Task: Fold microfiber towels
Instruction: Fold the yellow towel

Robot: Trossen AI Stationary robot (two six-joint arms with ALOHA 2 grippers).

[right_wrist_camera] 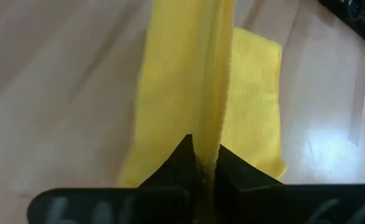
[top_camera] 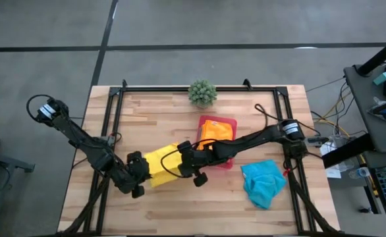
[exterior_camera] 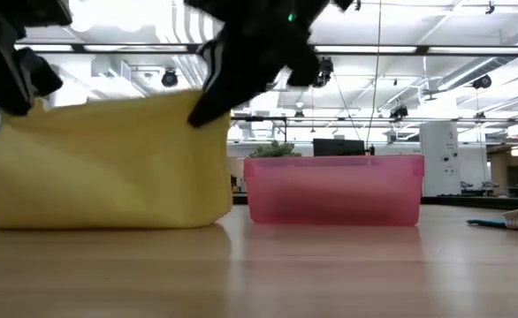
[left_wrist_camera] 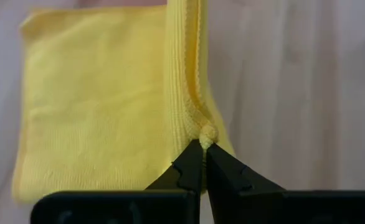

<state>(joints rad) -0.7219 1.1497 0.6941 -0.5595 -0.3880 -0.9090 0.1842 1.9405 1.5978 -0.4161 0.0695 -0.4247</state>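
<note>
The yellow towel (top_camera: pixel 161 161) stands raised at the table's middle; in the low view it (exterior_camera: pixel 109 168) hangs like a sheet, with its lower fold on the wood. My left gripper (top_camera: pixel 139 174) is shut on its upper left end and my right gripper (top_camera: pixel 183 161) on its upper right end. An orange towel (top_camera: pixel 216 130) lies in the pink tray (top_camera: pixel 232 122). A turquoise towel (top_camera: pixel 263 182) lies crumpled on the table at the right. My left gripper pinches the yellow towel's hemmed upper edge (left_wrist_camera: pixel 206 132) between its two fingertips, slanting down from the table's left. Stacked edges run away from the fingers, so it has several layers. The cloth hangs below, its bottom on the table. My right gripper pinches the upper edge (right_wrist_camera: pixel 208 146) at the towel's right end between its two fingers, slanting down from the table's right. The edge runs straight away from the fingers, and the cloth drops to the wood below.
A small green potted plant (top_camera: pixel 202 92) stands at the far edge. The pink tray (exterior_camera: pixel 334 190) sits just right of the raised towel. Black frame rails (top_camera: pixel 114 105) run along the table's sides. Bare wood lies along the near edge.
</note>
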